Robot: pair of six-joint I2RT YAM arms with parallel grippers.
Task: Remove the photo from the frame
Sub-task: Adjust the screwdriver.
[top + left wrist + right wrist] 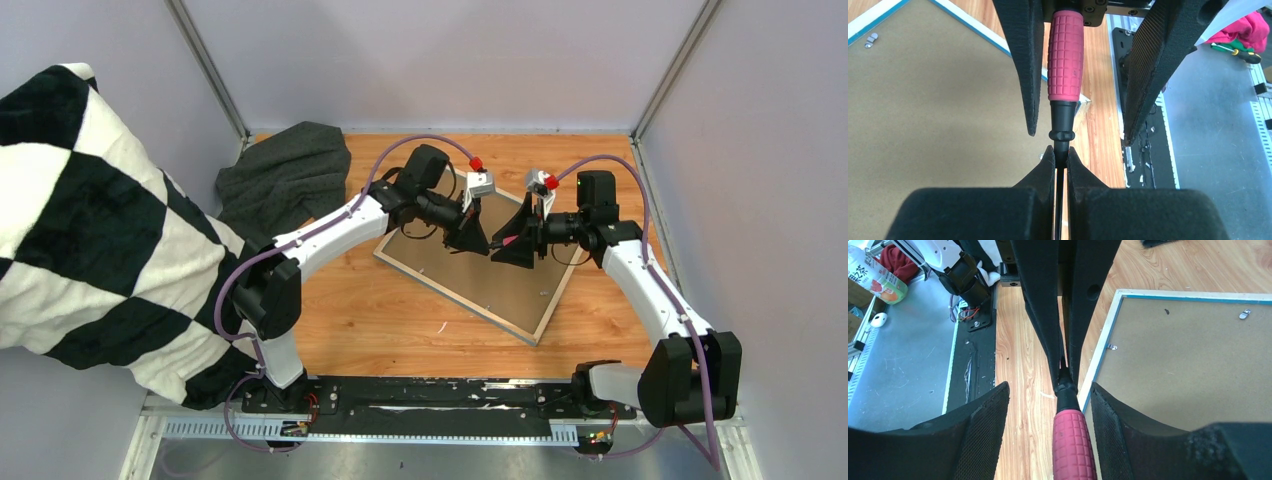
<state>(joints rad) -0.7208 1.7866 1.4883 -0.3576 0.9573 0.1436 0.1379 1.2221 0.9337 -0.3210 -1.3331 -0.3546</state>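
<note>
The frame point(455, 300) lies face down mid-table, backing board point(500, 285) up and the photo hidden beneath. The left gripper point(1060, 150) is clamped on the shaft of a red-handled tool point(1065, 55), and the right gripper point(1049, 387) stands apart around its handle. It looks like a handover: next the right must close squarely on the handle.

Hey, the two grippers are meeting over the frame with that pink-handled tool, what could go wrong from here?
1. The right gripper stands open around the pink handle of the tool, not gripping; if the left gripper, shut on the shaft, lets go early, the tool probably drops onto the frame.
2. The grippers sit close, so closing might bump them.
</note>
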